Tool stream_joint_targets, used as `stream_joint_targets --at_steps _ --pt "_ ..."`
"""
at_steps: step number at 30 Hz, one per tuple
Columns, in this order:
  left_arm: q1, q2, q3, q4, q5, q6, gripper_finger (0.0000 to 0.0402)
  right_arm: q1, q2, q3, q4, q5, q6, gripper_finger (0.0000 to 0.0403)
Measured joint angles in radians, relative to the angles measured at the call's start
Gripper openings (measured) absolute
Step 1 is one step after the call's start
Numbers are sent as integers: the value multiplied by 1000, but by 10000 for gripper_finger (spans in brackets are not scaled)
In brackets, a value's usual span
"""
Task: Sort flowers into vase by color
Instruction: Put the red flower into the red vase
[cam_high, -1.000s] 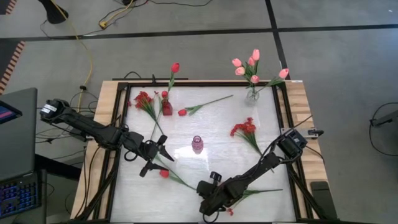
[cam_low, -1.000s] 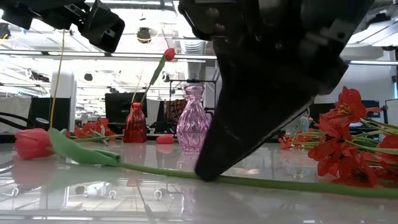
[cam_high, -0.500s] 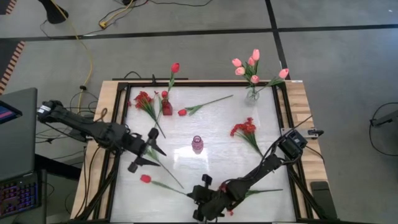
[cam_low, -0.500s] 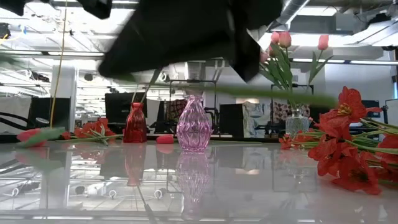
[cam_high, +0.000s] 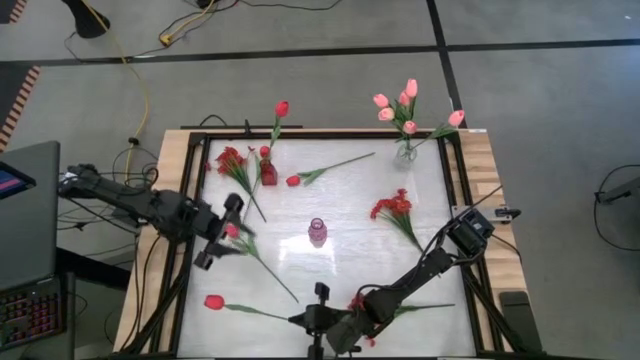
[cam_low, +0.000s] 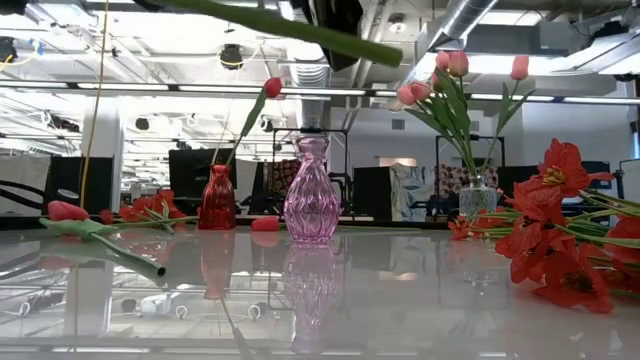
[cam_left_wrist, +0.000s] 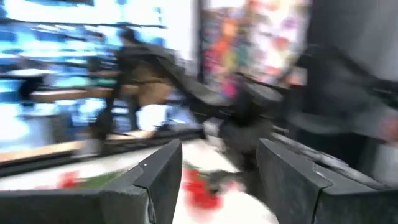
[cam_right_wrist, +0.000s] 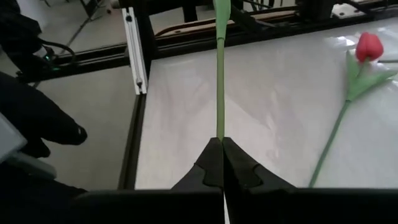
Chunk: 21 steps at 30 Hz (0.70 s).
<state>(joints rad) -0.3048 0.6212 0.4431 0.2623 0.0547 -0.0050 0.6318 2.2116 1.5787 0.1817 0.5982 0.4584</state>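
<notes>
R gripper (cam_right_wrist: 221, 144) is squeezed tight on the thin green stem of a red tulip (cam_high: 213, 302). It holds the stem near the bare end, up off the table by the near edge, and the red head sticks out far to the left. L gripper (cam_left_wrist: 221, 180) has its fingers half open w/ nothing pinched. It hangs over the left side of the table, right by the head of a 2nd red tulip (cam_high: 232, 230) that lies flat, its stem running toward the near edge. I think these flowers are v. light, so no strong squeeze is needed. The stem looks thin and bendy, so a long flower held at one end will droop and wobble. Best to grab the stem nearer the middle, not the soft head or the floppy leaves. The stem is smooth, so it could spin or slip in the fingers. A 3rd red tulip (cam_high: 293, 181) and three red bunches (cam_high: 230, 160) (cam_high: 393, 205) lie on the white table (cam_high: 350, 250). The red vase (cam_high: 268, 172) has one red tulip in it, the clear vase (cam_high: 405, 152) holds the pink tulips (cam_high: 405, 100), and the pink vase (cam_high: 317, 232) in the middle has none. The vases look like glass & may tip or break if bumped. No brand, label or words can be read anywhere
</notes>
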Motion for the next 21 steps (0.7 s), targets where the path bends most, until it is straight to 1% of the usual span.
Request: stream_joint_targets --at_steps 2,4,10,15,16,18,20,21 --pt "22 -15 0 0 -99 1 196 0 -1 0 -3 4 -30 18" --pt "63 -21 0 -3 -145 1 196 2 -11 0 -10 11 -69 18" --pt "243 0 0 -37 -121 -44 196 -1 -71 0 -100 30 -155 18" --pt "418 54 0 -45 -28 -91 196 -26 -152 -14 -207 29 -225 18" --pt "449 66 0 -46 -8 -99 196 -31 -181 -42 -206 30 -239 18" --pt "506 88 0 -36 27 -112 196 -40 -251 -142 -161 28 -248 18" --pt "550 105 0 -29 60 -119 196 -46 -335 -297 -46 18 -250 18" --pt "568 113 0 -19 73 -120 196 -46 -380 -385 45 7 -256 18"
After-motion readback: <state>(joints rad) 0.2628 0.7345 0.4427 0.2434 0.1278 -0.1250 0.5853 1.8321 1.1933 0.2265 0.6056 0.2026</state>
